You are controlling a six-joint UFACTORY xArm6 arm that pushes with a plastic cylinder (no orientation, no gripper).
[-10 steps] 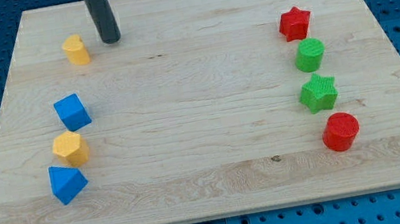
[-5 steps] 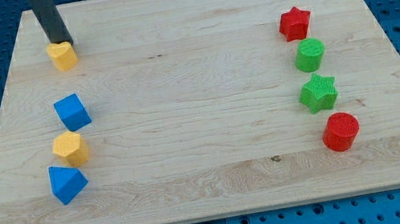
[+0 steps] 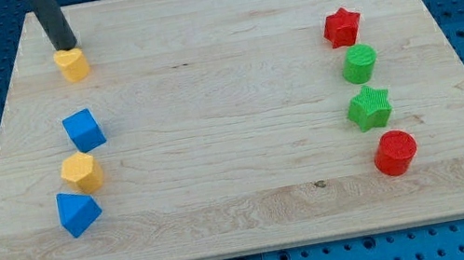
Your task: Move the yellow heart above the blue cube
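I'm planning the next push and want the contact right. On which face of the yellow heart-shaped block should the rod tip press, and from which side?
Press its top-facing side, coming from the view's top. My tip already sits at that edge of the yellow heart-shaped block, which lies roughly in line above the blue cube. A centred, gentle push would likely slide it straight toward the cube without spinning it.

The wooden board [image 3: 223,75] carries eight small blocks, four near each side edge.
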